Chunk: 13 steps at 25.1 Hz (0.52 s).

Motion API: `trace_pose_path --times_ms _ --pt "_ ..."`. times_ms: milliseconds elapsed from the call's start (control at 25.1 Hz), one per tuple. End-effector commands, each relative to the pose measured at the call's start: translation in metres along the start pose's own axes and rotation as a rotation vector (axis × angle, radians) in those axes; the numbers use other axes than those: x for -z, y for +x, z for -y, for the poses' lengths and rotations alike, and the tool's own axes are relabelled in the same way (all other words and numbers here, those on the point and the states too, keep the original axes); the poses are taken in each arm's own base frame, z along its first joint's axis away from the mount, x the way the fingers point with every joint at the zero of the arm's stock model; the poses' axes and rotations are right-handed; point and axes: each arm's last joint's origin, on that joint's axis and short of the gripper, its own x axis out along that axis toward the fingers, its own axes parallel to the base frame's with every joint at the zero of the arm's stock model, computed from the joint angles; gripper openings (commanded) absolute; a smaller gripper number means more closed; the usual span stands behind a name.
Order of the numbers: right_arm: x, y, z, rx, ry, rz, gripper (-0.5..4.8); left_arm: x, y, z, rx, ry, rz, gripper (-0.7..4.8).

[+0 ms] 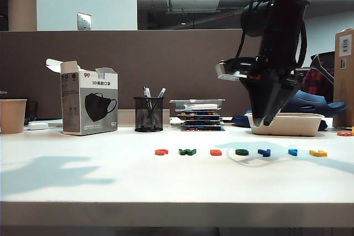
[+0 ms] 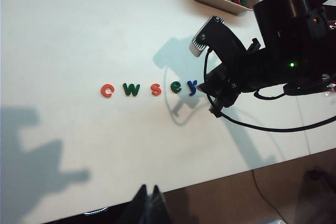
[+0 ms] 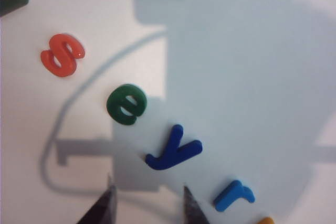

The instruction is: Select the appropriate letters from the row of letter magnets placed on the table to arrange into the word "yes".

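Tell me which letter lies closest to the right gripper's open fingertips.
The dark blue y, just ahead of the right gripper; the green e and red s lie farther off.

Right arm (image 1: 275, 31): matte black housing built of rounded, cylindrical segments, with a small green indicator light glowing near its upper end in the exterior view and on its side in the left wrist view. Black cables (image 1: 244, 37) loop loosely alongside the housing; one thin black cable (image 2: 273, 127) trails in a long curve from the wrist. A silver-grey rectangular block with a ribbed end face (image 2: 205, 38) is mounted on the wrist; small orange-red accents sit beside it. Right gripper (image 1: 267, 121): two long black fingers tapering to narrow, pointed tips (image 3: 105, 203). Left gripper (image 2: 148, 205): dark, wedge-shaped finger ends only.
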Motion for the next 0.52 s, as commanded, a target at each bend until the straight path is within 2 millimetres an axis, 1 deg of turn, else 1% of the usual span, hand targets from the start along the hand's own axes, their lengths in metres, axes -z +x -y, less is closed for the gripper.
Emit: trace_pose_path --times_ms 40,199,398,517 --pt "-0.003 0.003 0.001 0.001 -0.021 0.018 1.58 -0.001 -0.002 0.000 0.004 -0.003 0.013 -0.05" --pt "-0.004 0.012 0.003 -0.005 -0.056 0.002 1.58 -0.001 -0.002 0.000 0.004 -0.003 0.013 -0.05" --pt "-0.005 0.029 0.006 -0.015 -0.056 -0.027 1.58 -0.001 -0.002 0.000 0.004 -0.003 0.013 -0.05" --pt "-0.007 0.035 0.007 -0.012 -0.065 -0.022 1.58 -0.001 -0.002 0.000 0.004 -0.003 0.013 -0.05"
